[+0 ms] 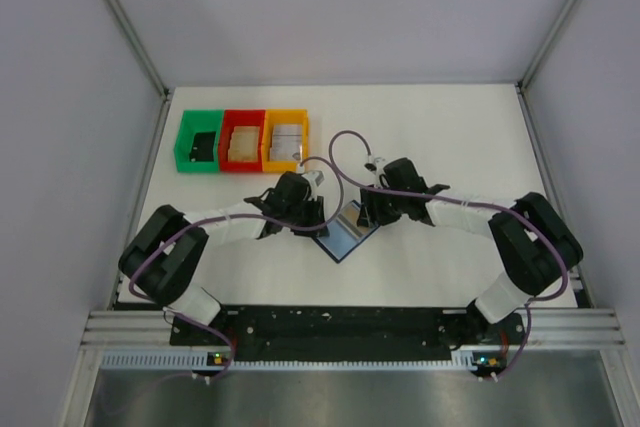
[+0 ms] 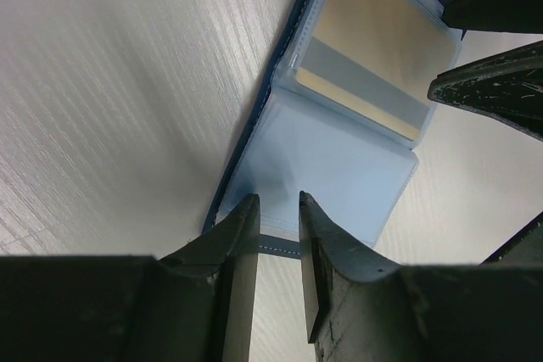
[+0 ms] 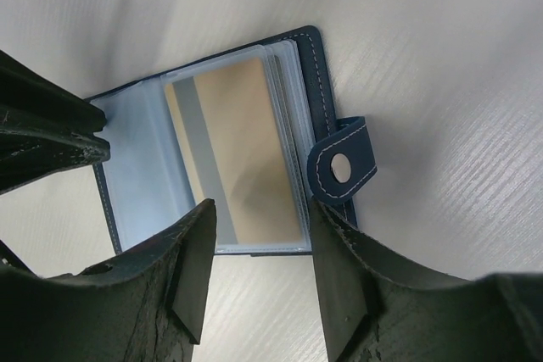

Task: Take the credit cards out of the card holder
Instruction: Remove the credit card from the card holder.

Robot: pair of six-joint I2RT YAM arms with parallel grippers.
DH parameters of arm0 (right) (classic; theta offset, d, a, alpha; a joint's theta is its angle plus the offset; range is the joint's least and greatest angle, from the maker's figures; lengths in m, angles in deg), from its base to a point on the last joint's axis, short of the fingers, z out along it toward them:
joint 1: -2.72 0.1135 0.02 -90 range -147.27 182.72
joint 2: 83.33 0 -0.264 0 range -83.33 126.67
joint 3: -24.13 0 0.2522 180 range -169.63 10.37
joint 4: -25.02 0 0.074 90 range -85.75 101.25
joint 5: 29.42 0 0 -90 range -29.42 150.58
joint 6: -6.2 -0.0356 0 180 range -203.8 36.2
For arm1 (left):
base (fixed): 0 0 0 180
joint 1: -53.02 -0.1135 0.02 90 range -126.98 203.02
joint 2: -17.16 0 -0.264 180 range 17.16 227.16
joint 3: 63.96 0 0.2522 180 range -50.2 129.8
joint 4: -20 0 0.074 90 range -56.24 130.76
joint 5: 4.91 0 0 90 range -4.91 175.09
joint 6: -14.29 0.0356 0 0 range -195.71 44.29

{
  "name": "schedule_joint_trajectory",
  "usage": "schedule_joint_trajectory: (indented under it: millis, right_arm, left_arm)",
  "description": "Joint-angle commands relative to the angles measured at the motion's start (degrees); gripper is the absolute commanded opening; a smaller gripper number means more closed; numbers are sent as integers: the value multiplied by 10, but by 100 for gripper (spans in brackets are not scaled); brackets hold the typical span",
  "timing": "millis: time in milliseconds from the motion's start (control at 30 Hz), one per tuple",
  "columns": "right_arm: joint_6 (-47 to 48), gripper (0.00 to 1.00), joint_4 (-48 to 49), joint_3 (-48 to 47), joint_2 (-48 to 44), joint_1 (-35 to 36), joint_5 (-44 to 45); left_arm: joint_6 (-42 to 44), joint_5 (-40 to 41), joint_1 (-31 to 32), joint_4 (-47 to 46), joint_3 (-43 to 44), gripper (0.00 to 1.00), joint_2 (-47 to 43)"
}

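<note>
Card holder [image 1: 345, 230] is lying open on the table [image 1: 460, 137], between the two arms. A tan credit card [image 3: 242, 158] with a grey stripe is sitting in a clear sleeve on the panel nearer the right arm. The left end effector [image 2: 278, 203] is standing narrowly parted at the holder's opposite edge. The right end effector [image 3: 263, 209] is standing wide apart over the card. A green bin [image 1: 200, 142], a red bin [image 1: 241, 139] and an orange bin [image 1: 285, 140] are sitting far left.
</note>
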Motion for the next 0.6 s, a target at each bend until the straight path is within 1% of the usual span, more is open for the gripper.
schedule_joint_trajectory:
  millis: [0, 167, 233, 300, 400, 500, 567]
  right_arm:
    - [2, 47, 19, -7, 3, 8, -12]
    - [-2, 42, 18, -13, -3, 11, -55]
    - [-8, 36, 21, -13, -7, 12, -69]
    - [-13, 33, 27, -13, -15, 12, -82]
    - [-21, 30, 32, -12, -24, 12, -101]
    - [-32, 26, 34, -9, -36, 12, -126]
    - [-40, 25, 60, -7, -43, 14, -144]
  left_arm:
    - [14, 0, 6, 17, 15, 30, 9]
    - [14, 2, 8, 19, 14, 30, 7]
    - [14, 2, 11, 19, 15, 30, 7]
    - [14, 3, 12, 19, 17, 30, 7]
    - [13, 3, 14, 19, 18, 30, 7]
    - [12, 6, 15, 19, 17, 30, 5]
    - [12, 9, 15, 18, 16, 29, 1]
